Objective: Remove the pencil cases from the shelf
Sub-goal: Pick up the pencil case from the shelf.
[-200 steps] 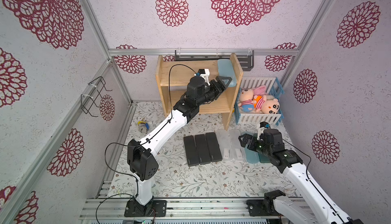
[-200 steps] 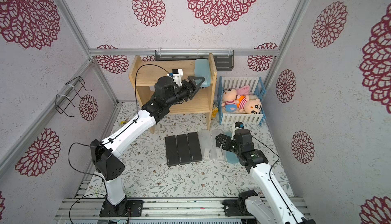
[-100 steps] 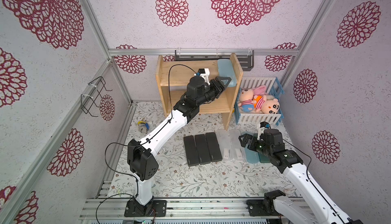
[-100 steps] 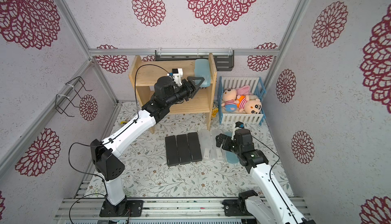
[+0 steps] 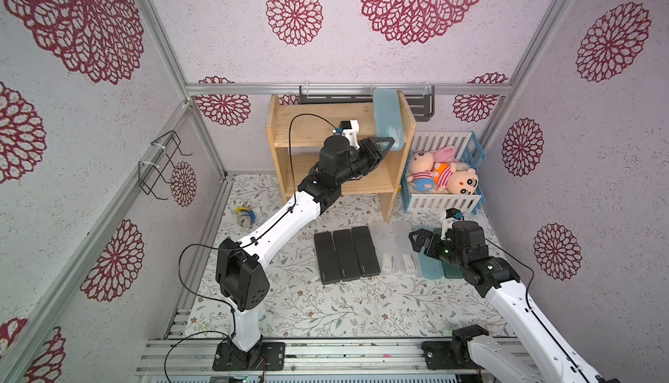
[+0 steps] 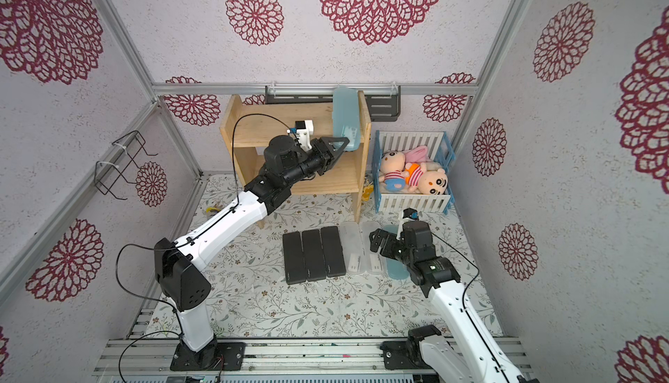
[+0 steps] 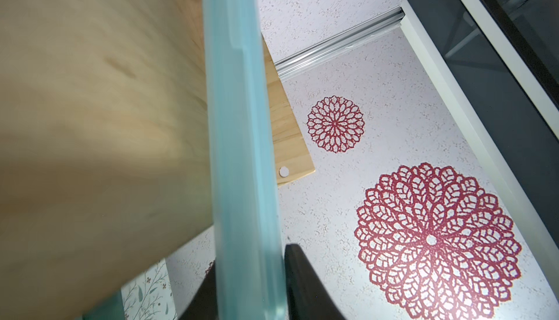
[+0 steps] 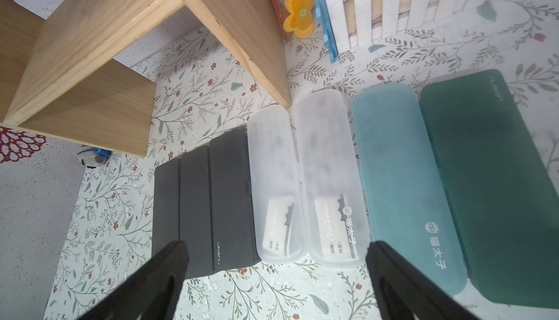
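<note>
A translucent light blue pencil case (image 5: 387,117) (image 6: 345,115) lies broad side up on the top tier of the wooden shelf (image 5: 307,135) (image 6: 260,131), against its right side panel. My left gripper (image 5: 385,144) (image 6: 342,142) (image 7: 251,258) is shut on the near end of this case (image 7: 242,152), one black finger on each flat side. On the floral mat lie three dark grey cases (image 5: 346,256) (image 8: 211,197), two frosted clear ones (image 5: 394,251) (image 8: 302,182), a light blue one (image 8: 402,182) and a dark green one (image 8: 496,182). My right gripper (image 5: 416,240) (image 8: 276,246) hovers open over them, holding nothing.
A white-and-blue crate (image 5: 443,200) of plush dolls stands right of the shelf. A dark wall rack (image 5: 420,106) hangs behind it. A small toy (image 5: 246,214) lies on the mat at the left, and a yellow flower clip (image 8: 299,13) lies between shelf and crate.
My left gripper's jaws have closed onto the light blue case on the top tier. Neither arm has shifted noticeably, and the right gripper stays open.
</note>
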